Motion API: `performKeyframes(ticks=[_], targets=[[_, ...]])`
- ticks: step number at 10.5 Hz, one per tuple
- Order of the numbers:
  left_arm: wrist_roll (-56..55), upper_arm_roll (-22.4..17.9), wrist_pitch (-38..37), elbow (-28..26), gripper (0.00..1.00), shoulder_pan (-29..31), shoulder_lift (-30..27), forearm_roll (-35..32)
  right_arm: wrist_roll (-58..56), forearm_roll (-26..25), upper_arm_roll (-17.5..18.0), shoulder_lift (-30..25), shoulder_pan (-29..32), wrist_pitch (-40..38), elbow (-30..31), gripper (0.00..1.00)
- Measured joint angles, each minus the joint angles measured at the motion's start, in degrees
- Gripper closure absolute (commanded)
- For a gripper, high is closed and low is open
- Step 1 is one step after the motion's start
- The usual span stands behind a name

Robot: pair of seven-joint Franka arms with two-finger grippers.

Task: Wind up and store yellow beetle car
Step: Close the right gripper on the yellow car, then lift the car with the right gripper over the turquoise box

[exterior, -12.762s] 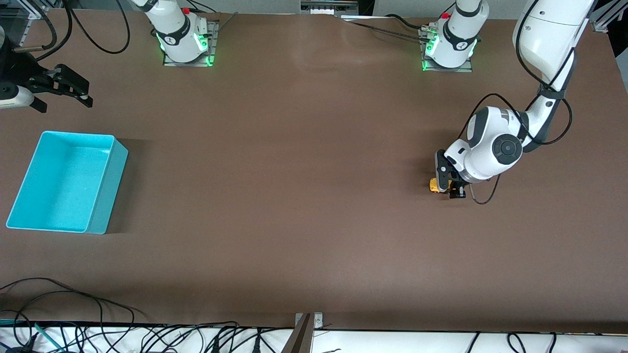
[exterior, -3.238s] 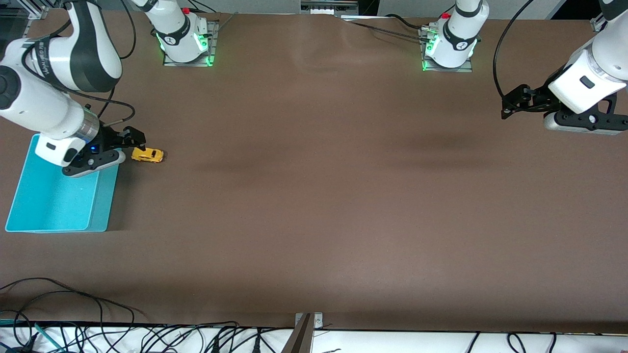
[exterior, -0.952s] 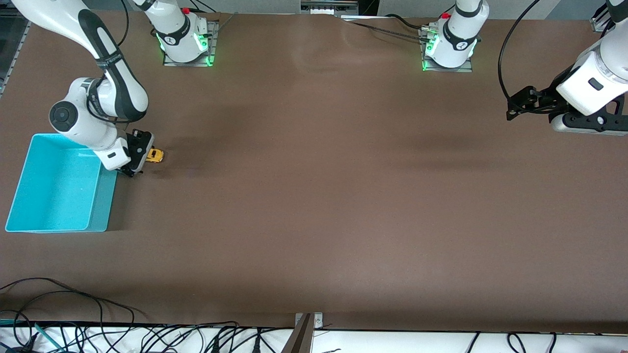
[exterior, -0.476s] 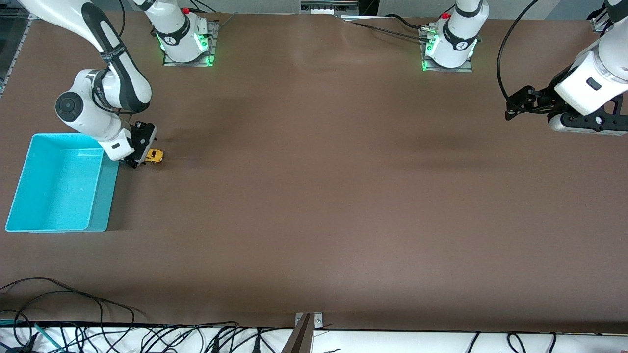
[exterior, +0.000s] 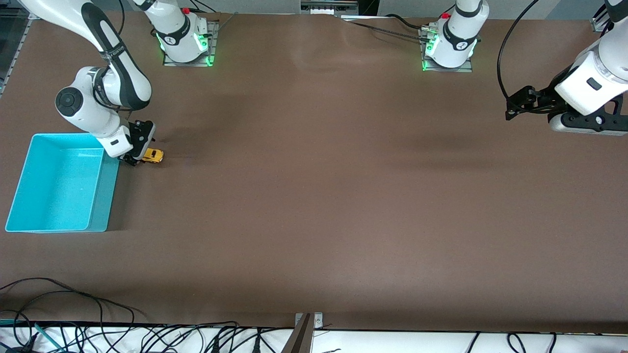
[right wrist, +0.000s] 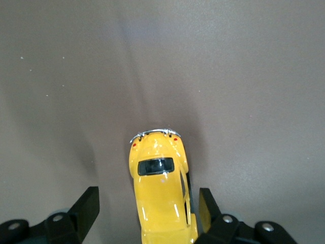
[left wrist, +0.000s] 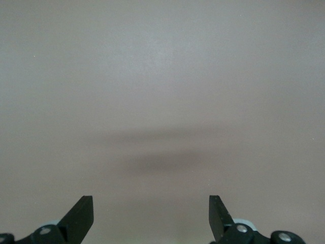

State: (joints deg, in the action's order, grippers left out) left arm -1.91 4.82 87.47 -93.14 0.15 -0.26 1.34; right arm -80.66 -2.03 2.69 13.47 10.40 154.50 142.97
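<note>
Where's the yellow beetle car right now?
The yellow beetle car sits on the table at the right arm's end, beside the teal bin, between the right gripper's fingers, which are not yet clamped on it.

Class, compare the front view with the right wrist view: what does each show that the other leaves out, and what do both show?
Only the front view shows the turquoise bin, both arm bases and the left gripper, open and waiting over the left arm's end of the table. Only the right wrist view shows the car's dark window and chrome bumper. Both show the yellow beetle car on the brown table between the right gripper's fingers.
</note>
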Motion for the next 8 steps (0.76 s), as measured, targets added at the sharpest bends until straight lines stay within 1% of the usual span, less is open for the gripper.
performKeyframes(ticks=[2,3,8], targets=[[0.00,0.00,0.00,0.00,0.00,0.00,0.00,0.00,-0.07,0.00,0.00,0.00,0.00,0.14,0.01,0.89],[0.00,0.00,0.00,0.00,0.00,0.00,0.00,0.00,-0.14,0.00,0.00,-0.05,0.00,0.17,0.01,1.00],[0.00,0.00,0.00,0.00,0.00,0.00,0.00,0.00,-1.13,-0.01,0.22,-1.01,0.00,-0.49,-0.31,1.00]])
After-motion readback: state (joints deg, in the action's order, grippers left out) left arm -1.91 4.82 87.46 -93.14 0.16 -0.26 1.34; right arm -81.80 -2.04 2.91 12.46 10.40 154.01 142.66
